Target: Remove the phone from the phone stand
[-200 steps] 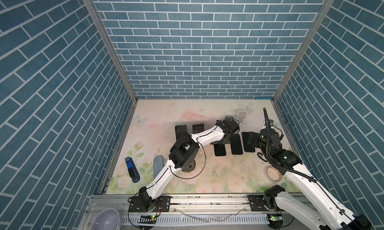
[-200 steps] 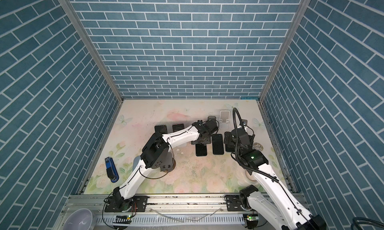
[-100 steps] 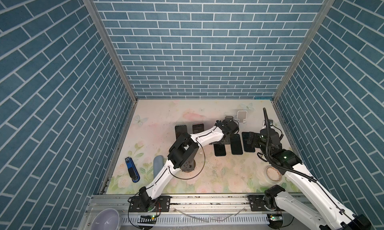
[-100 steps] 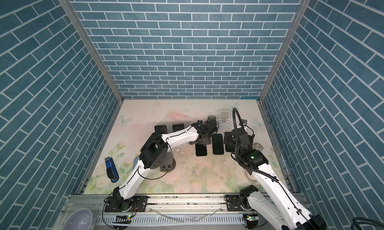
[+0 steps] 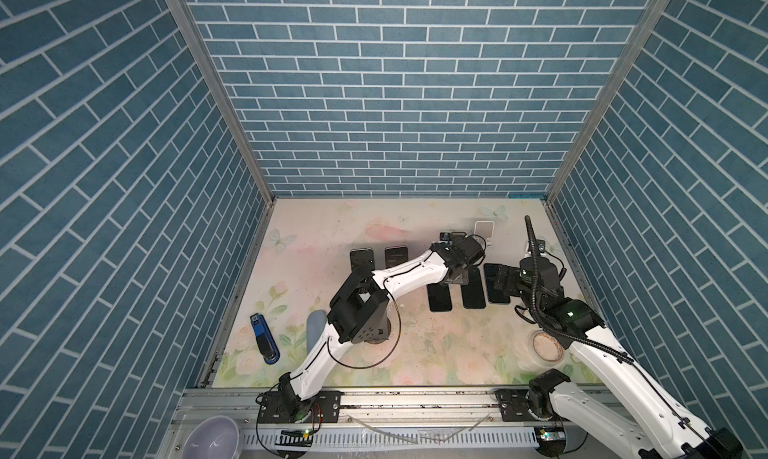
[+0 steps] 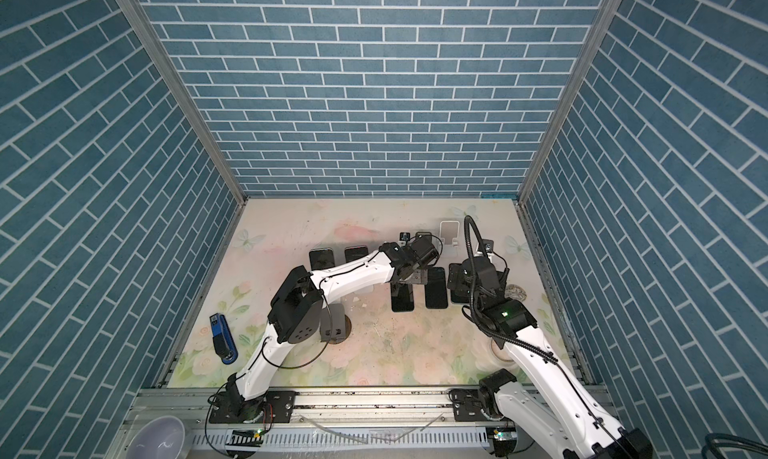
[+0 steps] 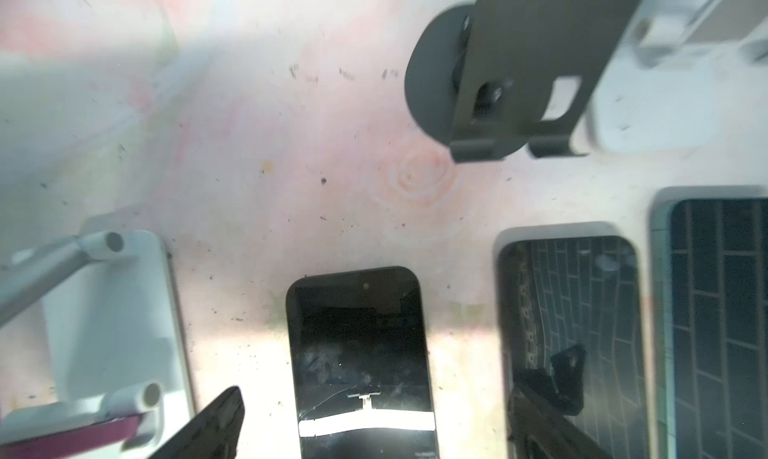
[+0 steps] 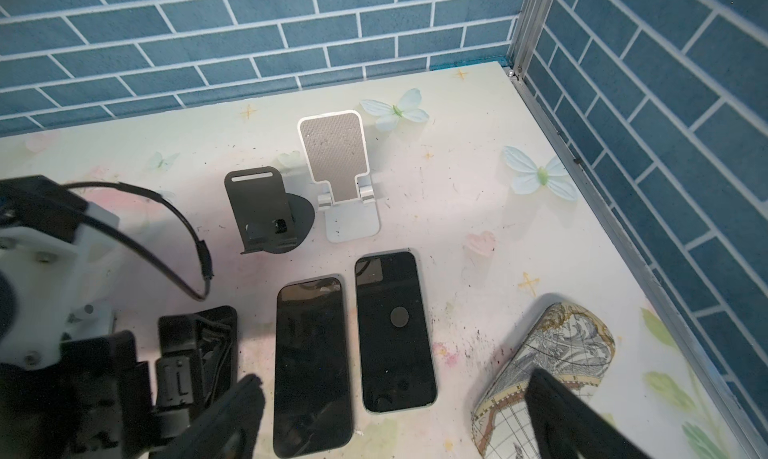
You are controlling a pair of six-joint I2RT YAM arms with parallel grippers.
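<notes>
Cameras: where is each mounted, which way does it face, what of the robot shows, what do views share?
Top views: high at the front, looking down; both arms show, left gripper, right gripper.
Left wrist: on the left arm, facing down at a black phone; open fingertips show.
Right wrist: on the right arm, facing the back wall, white phone stand; open fingertips show.
Shared: black phone stand.

The phone (image 7: 361, 365) under my wrist has a glossy black glass face that mirrors light. Beside it I see a matt dark metal stand (image 8: 259, 209) and a white stand (image 8: 340, 174) with a dimpled grey pad, on a smooth, speckled floral tabletop (image 8: 478, 187).
</notes>
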